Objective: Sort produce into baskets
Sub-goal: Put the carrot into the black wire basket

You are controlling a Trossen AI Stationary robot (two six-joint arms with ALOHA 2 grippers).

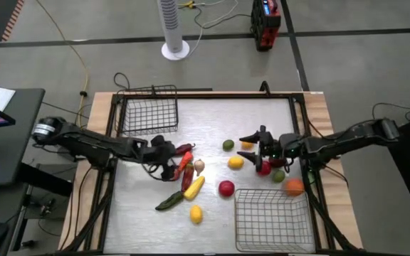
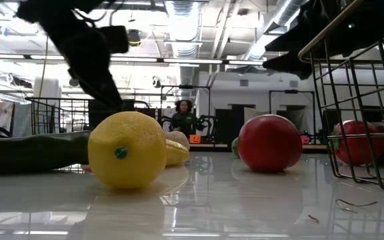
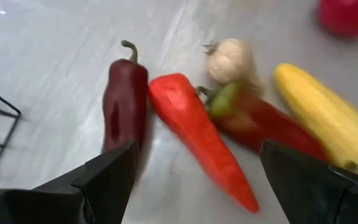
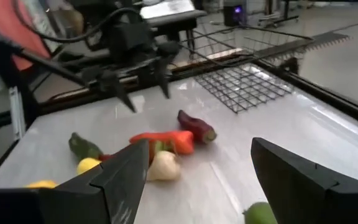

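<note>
The produce lies scattered on the table's middle. A dark red pepper [image 3: 124, 93], an orange-red carrot [image 3: 197, 130], a red pepper with a green stem [image 3: 260, 124], a white garlic [image 3: 229, 59] and a yellow corn cob [image 3: 325, 118] lie side by side. My left gripper [image 1: 171, 162] is open just left of them; in the left wrist view [image 3: 197, 186] its fingers stand on either side of the carrot's tip. My right gripper [image 1: 251, 151] is open and empty among a yellow ball [image 1: 235, 162], a green ball [image 1: 228, 145] and a red ball [image 1: 263, 168]. One wire basket [image 1: 148, 110] stands far left, another [image 1: 272, 217] near right.
A red ball [image 1: 225, 188], a lemon [image 1: 196, 212] and a dark green piece [image 1: 169, 201] lie toward the near edge. A green ball [image 1: 279, 176] and an orange ball [image 1: 294, 187] lie by the right rail. A person [image 2: 185, 117] stands far behind the table.
</note>
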